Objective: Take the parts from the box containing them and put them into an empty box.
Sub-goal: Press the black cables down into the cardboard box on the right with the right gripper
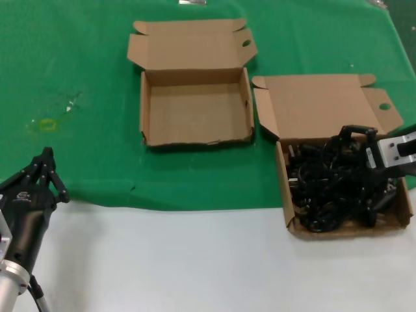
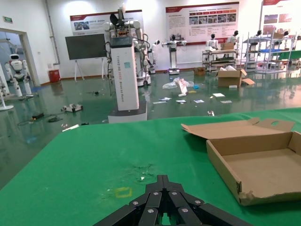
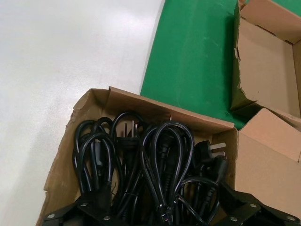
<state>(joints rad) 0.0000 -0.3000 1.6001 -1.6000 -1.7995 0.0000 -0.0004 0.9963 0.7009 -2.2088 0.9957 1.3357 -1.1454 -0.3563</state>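
Observation:
Several black looped power cords, the parts (image 1: 325, 188) (image 3: 164, 150), lie piled in the squarish brown box (image 1: 286, 195) (image 3: 61, 169) at the right, lid folded back. My right gripper (image 1: 344, 162) (image 3: 160, 212) is lowered over that pile and open. Its fingers are spread wide, with cord loops lying between them. The empty box (image 1: 195, 110) (image 2: 263, 169) (image 3: 268, 70), about the same size, sits to the left of it on the green mat. My left gripper (image 1: 47, 156) (image 2: 163, 178) rests shut at the near left, holding nothing.
Green mat (image 1: 84, 65) covers the far part of the table, and white tabletop (image 1: 162, 260) runs along the front. A small yellow mark (image 1: 47, 123) lies on the mat ahead of my left gripper. Both box lids stand open toward the back.

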